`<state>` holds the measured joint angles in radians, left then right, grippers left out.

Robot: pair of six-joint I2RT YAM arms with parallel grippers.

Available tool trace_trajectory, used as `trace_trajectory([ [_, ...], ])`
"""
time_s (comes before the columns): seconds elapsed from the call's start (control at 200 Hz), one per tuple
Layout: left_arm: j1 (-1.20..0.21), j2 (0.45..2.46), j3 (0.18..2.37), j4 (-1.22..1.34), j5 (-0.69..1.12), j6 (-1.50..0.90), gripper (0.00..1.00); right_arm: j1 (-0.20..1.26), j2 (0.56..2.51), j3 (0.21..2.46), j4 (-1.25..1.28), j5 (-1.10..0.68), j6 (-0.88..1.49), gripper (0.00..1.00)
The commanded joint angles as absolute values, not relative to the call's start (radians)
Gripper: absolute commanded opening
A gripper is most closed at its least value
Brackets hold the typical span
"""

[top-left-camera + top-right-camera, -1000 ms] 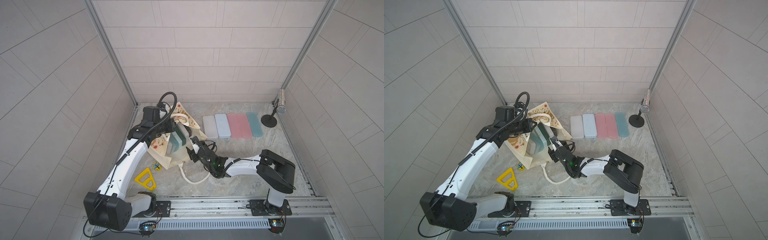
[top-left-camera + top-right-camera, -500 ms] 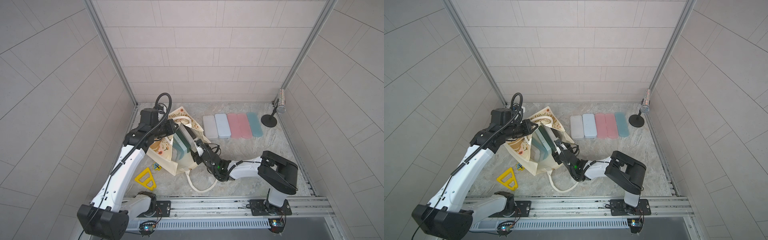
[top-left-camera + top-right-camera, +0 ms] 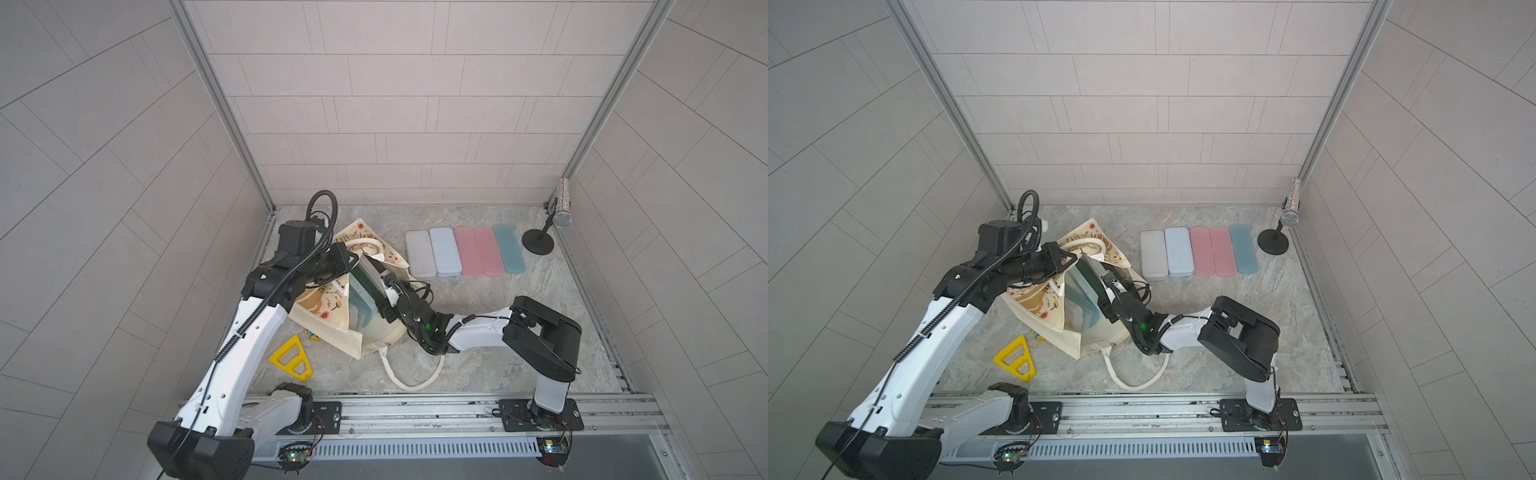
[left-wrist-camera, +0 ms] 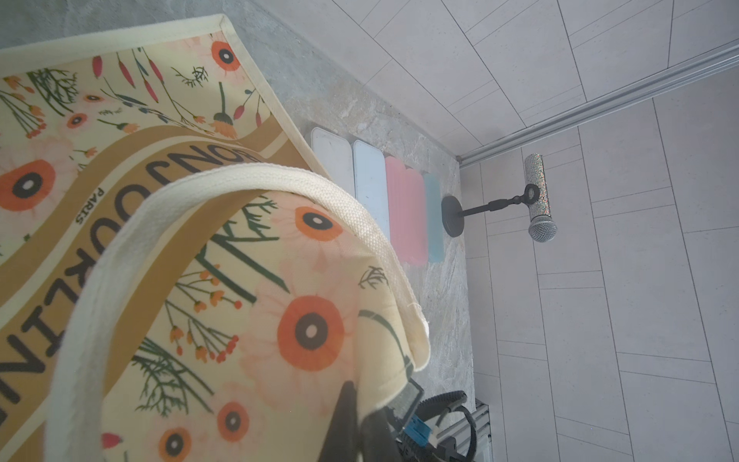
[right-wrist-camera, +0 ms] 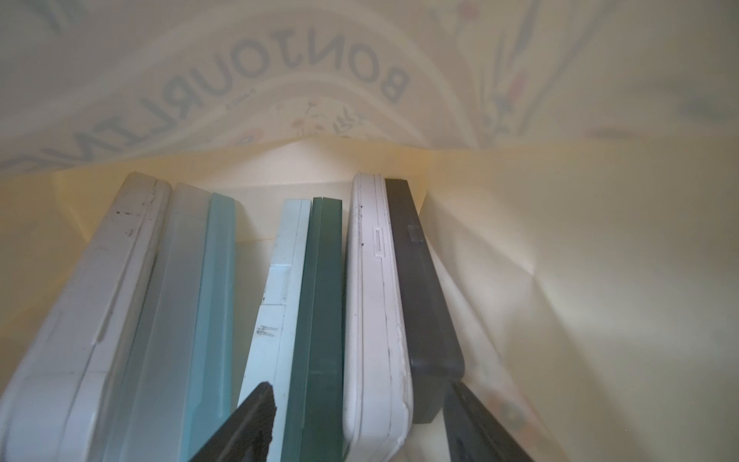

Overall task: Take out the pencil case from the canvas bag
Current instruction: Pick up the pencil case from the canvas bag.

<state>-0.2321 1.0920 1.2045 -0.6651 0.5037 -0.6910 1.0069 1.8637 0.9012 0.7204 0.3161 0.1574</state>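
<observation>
The canvas bag lies tipped on the table, mouth facing right. My left gripper is shut on the bag's upper rim and holds the mouth up. Several pencil cases stand on edge inside. My right gripper reaches into the mouth, open. In the right wrist view its jaws straddle a dark green case, a white case and a dark grey case. Whether the fingers touch them I cannot tell.
A row of several pencil cases lies on the table behind the right arm. A microphone on a black stand occupies the back right corner. A yellow triangle lies front left. The bag's loose rope handle trails forward.
The left gripper has raised the bag's rim, opening the mouth wider. The right gripper has pushed further into the bag, and the loose handle has slid forward.
</observation>
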Motion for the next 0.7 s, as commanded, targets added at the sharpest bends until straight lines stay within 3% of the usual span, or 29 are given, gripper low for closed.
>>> trace_trajectory([
  [0.0,-0.242,1.062,1.270,-0.624,0.573,-0.719,0.00,0.999,1.892,0.913,0.683,0.304,0.150,0.70],
  [0.22,-0.242,1.062,1.269,-0.624,0.578,-0.713,0.00,0.973,1.907,0.911,0.671,0.289,0.177,0.66],
  [0.695,-0.244,1.063,1.261,-0.623,0.571,-0.700,0.00,0.968,1.865,0.906,0.656,0.270,0.175,0.38],
])
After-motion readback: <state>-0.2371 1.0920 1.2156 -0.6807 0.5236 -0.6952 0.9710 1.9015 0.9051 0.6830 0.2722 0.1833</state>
